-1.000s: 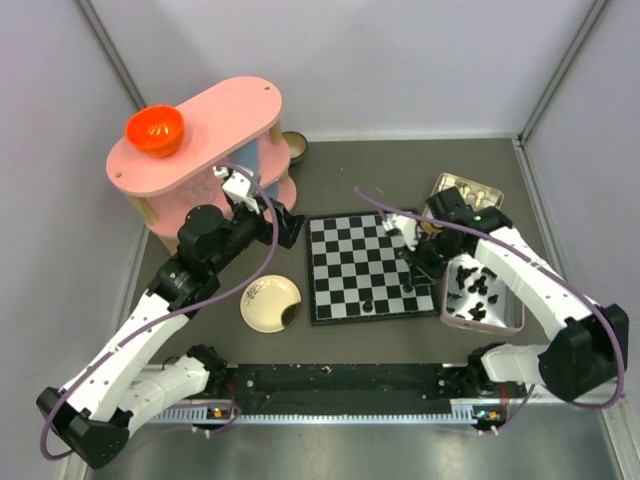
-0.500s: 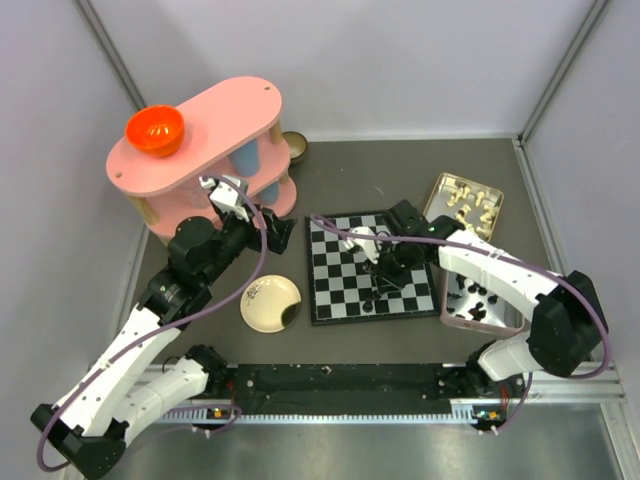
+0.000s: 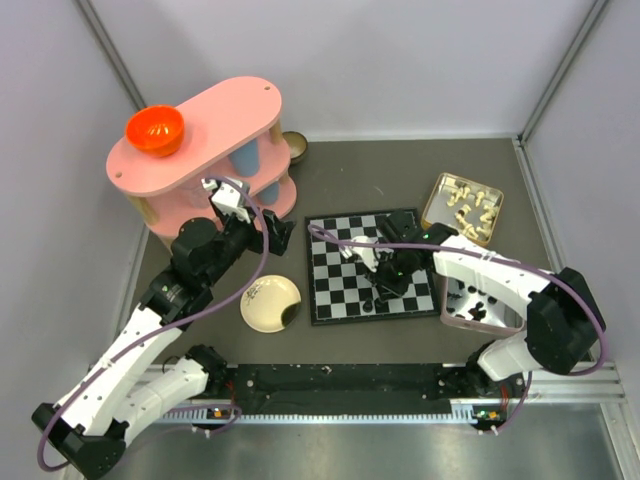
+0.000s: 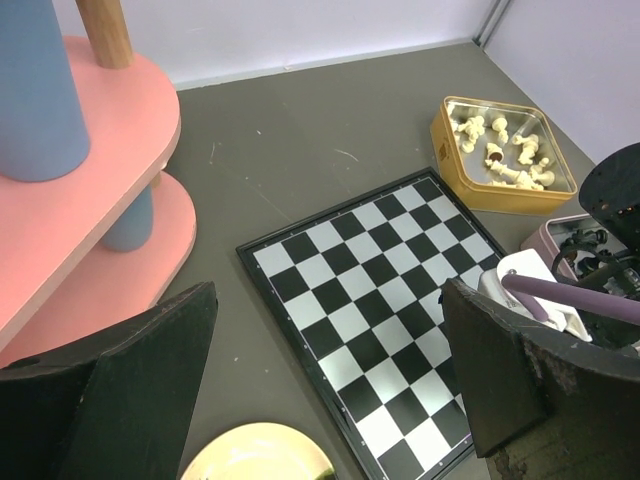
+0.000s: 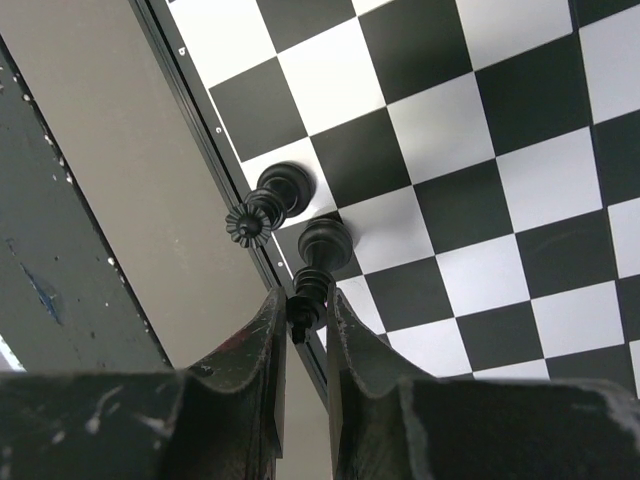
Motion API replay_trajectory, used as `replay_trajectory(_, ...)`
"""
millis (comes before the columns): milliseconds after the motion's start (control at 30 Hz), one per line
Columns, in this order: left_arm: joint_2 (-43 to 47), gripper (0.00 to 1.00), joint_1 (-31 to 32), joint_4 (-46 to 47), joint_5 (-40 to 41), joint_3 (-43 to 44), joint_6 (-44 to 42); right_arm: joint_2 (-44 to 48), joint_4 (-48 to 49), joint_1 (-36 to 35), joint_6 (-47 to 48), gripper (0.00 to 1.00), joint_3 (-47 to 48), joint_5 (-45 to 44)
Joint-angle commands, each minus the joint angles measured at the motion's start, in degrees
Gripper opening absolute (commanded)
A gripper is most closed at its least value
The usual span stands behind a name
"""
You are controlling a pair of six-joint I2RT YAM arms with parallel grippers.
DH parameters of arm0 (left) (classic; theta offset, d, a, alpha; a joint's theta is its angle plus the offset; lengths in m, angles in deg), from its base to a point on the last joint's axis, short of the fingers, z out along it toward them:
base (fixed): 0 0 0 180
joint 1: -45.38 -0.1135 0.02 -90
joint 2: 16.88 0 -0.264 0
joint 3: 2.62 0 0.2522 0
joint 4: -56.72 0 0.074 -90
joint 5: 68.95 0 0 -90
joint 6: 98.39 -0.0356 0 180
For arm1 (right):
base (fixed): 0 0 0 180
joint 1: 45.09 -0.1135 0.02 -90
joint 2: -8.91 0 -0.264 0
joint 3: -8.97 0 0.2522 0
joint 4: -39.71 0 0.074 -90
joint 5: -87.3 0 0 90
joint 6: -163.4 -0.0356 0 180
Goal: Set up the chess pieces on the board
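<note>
The black-and-white board [image 3: 345, 250] lies mid-table. My right gripper [image 3: 385, 283] hangs over its near edge. In the right wrist view the right gripper [image 5: 302, 300] is shut on the top of a black chess piece [image 5: 322, 245] whose base stands on a square by the board's border [image 5: 480, 160]. A second black piece [image 5: 265, 200], with a crown top, stands right beside it. More black pieces lie in a pink tray [image 3: 480, 305]. My left gripper [image 3: 280, 232] is open and empty, above the table left of the board [image 4: 370, 290].
A gold tin [image 3: 465, 203] of cream-white chessmen sits at the back right, also in the left wrist view [image 4: 500, 155]. A round cream plate [image 3: 270, 303] lies left of the board. A pink three-tier shelf [image 3: 200, 140] carries an orange bowl [image 3: 154, 130].
My right gripper has moved left from the pink tray's side to the board's near edge, holding a black piece. My left arm has drawn back a little.
</note>
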Motion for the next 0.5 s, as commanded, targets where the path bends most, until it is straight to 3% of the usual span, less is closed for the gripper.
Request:
replay_trajectory(0, 0.85, 0.99, -0.06, 1.66, 0.44, -0.29, 0.34, 1.62, 0.33, -1.12, -0.40, 0.10, 0.05, -0.93)
replay_trajectory(467, 1.82, 0.99, -0.06, 1.66, 0.53, -1.26, 0.95, 1.18, -0.82, -2.09, -0.13, 0.11, 0.23, -1.28)
